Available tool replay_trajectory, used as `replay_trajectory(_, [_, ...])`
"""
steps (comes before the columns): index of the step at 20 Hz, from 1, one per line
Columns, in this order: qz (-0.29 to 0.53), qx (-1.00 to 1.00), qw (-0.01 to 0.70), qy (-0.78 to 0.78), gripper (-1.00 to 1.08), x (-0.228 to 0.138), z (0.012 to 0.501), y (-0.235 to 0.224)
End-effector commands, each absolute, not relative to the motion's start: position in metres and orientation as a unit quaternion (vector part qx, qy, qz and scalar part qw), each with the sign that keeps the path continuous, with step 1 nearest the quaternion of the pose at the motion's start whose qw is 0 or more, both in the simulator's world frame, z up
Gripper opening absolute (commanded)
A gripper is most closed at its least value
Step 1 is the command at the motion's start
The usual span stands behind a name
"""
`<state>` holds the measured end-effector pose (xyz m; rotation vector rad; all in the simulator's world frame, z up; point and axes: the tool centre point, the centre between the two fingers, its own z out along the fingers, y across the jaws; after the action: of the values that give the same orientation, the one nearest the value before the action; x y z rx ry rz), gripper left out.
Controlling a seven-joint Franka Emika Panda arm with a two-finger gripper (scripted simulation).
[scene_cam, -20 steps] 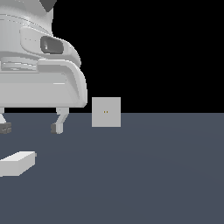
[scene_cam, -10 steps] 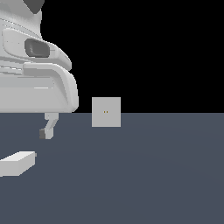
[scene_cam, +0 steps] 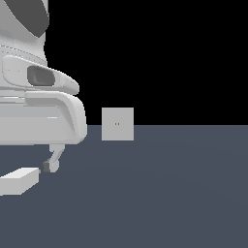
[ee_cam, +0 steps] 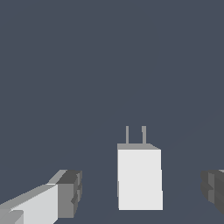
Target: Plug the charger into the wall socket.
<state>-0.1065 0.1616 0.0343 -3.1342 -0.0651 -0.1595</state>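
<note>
The charger [scene_cam: 18,181] is an off-white block lying flat on the dark floor at the exterior view's left. In the wrist view the charger [ee_cam: 140,177] shows two thin prongs at one end. The gripper [ee_cam: 142,192] is open and hangs above the charger, with a dark-padded finger on each side of it and a clear gap to both. In the exterior view only one finger [scene_cam: 52,162] shows, just above the block's far end. The wall socket [scene_cam: 117,124] is an upright light grey square plate with two yellowish dots, standing further back.
The white arm body [scene_cam: 34,97] fills the upper part of the exterior view's left. The dark grey floor [scene_cam: 169,193] stretches across the rest, under a black background.
The arm has moved toward the exterior view's left and down. The visible finger now hangs lower, close over the charger. The charger and the socket have not moved.
</note>
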Motion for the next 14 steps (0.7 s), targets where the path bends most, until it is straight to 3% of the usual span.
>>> replay_trajectory(1, [-0.051, -0.998, 0.001, -0.021, 1.0, -0.107, 0.024, 0.162])
replay_trajectory(8, [-0.051, -0.998, 0.001, -0.02, 1.0, -0.106, 0.012, 0.162])
replay_trajectory(9, [-0.051, -0.998, 0.001, -0.02, -1.0, -0.106, 0.012, 0.162])
replay_trajectory(14, [-0.051, -0.998, 0.001, -0.02, -1.0, -0.106, 0.012, 0.162])
